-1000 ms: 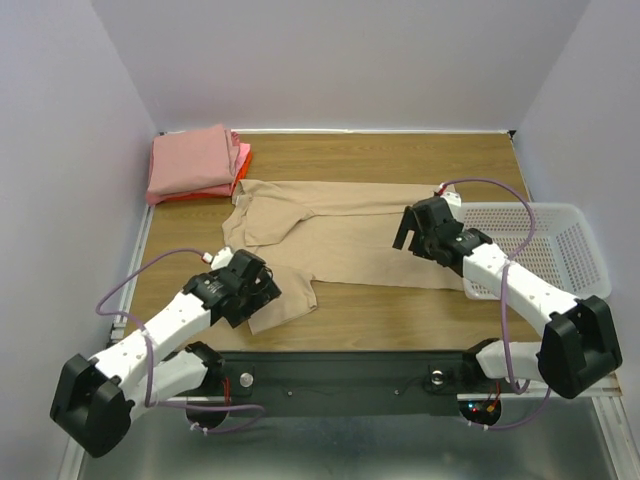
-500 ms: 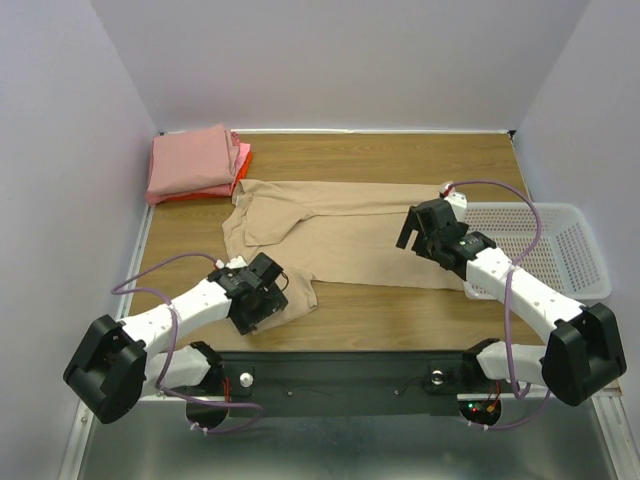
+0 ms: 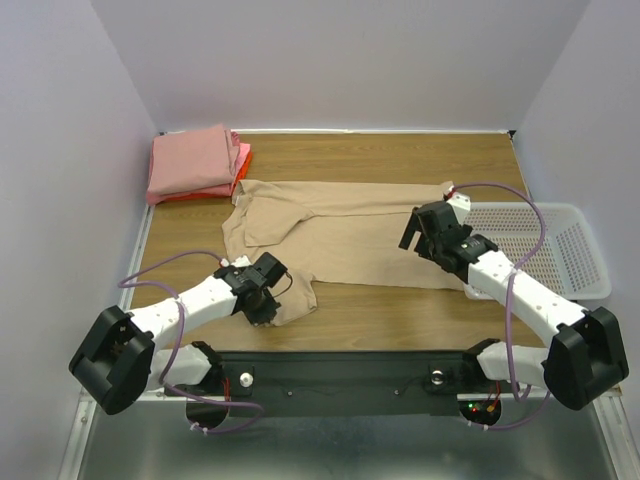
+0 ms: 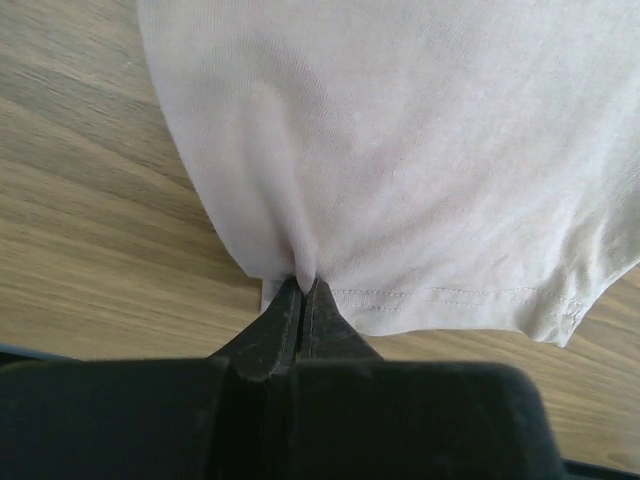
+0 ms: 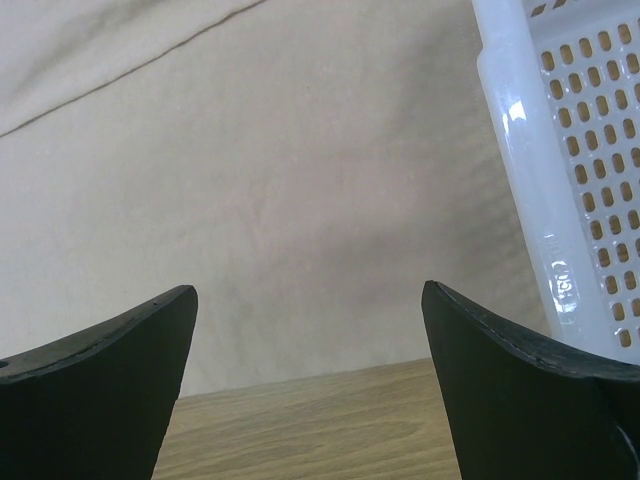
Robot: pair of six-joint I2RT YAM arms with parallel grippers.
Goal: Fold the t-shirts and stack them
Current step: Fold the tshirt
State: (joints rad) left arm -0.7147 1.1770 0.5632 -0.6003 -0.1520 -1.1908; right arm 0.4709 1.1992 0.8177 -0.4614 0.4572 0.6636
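Observation:
A tan t-shirt [image 3: 340, 235] lies spread out flat across the middle of the table. My left gripper [image 3: 268, 302] is at its near-left corner, shut on a pinch of the tan cloth just above the stitched hem [image 4: 440, 296]; the left gripper [image 4: 303, 285] shows its jaws pressed together with a fold of fabric rising between them. My right gripper [image 3: 412, 236] hovers open over the shirt's right part, and in the right wrist view the right gripper [image 5: 310, 292] holds nothing, with tan cloth [image 5: 300, 180] and bare wood below. Folded salmon-pink t-shirts [image 3: 192, 160] sit stacked on an orange-red one [image 3: 241, 168] at the far left.
A white plastic mesh basket [image 3: 575, 225] stands at the right edge of the table, right beside the shirt's edge and the right gripper; its wall [image 5: 540, 180] shows close in the right wrist view. White walls enclose the table on three sides.
The left arm swung down and right to the shirt's near-left corner, and its gripper went from open to shut on the cloth. The right arm barely shifted.

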